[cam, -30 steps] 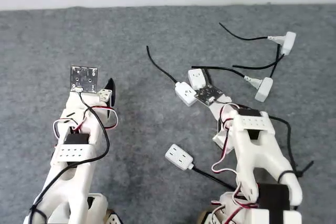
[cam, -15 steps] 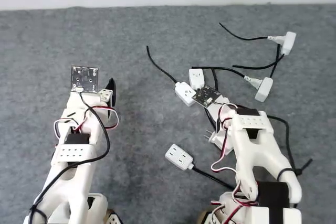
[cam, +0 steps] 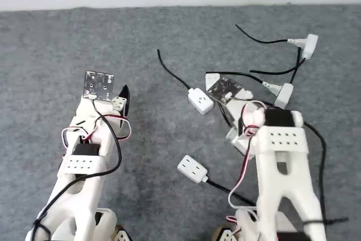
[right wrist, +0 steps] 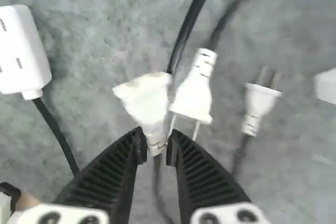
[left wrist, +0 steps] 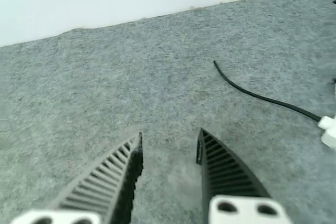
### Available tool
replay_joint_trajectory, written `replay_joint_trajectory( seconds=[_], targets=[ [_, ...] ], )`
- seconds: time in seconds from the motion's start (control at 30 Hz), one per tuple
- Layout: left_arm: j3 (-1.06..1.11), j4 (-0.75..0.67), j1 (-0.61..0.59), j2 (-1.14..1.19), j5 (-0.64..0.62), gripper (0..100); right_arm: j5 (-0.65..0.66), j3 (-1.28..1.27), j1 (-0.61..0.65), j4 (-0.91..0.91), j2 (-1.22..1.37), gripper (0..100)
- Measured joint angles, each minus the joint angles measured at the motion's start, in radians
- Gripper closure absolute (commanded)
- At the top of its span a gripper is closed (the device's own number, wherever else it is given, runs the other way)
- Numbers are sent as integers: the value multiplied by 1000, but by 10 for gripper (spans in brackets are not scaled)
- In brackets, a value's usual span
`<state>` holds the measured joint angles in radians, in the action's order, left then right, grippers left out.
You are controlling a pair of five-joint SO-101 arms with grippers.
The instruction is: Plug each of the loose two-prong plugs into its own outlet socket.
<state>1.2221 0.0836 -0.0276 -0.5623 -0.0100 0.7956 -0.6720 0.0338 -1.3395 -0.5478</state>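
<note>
Only two plugs at the right back look plugged in so far: the right gripper [right wrist: 155,140] pinches 1 white plug [right wrist: 147,100] tight just right of the bench's [cam: 45,55] middle, the left gripper [left wrist: 170,136] hangs wide and empty toward the left edge, and the far socket [cam: 200,100] and near socket [cam: 193,169] lie unfilled.

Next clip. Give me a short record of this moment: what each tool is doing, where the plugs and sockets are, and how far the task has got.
left tool: open, holding nothing, over grey carpet
right tool: shut on a white plug
second white plug: close alongside the held one
third two-prong plug: lying apart on the carpet, prongs bare
far outlet socket: beside the right arm, nothing plugged in
near outlet socket: nearer the arm bases, nothing plugged in
task status: two plugs seated at the right back, the loose ones not yet
</note>
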Motion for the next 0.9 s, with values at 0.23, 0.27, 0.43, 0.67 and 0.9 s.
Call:
replay_joint_trajectory(
  seconds=[0.23, 0.27, 0.43, 0.67, 0.9],
  targets=[
    [0, 89, 126, -11, 89, 829, 0, 121, 61, -135, -95, 990],
    [0, 110, 157, -26, 109, 829, -11, 140, 77, -147, -98, 990],
    [38, 249, 295, -186, 150, 829, -83, 164, 172, -155, -95, 990],
    [170, 440, 397, -614, 184, 829, -169, 164, 288, -155, -61, 990],
    [184, 767, 509, -1119, 186, 829, -232, 161, 391, -143, -61, 990]
  ],
)
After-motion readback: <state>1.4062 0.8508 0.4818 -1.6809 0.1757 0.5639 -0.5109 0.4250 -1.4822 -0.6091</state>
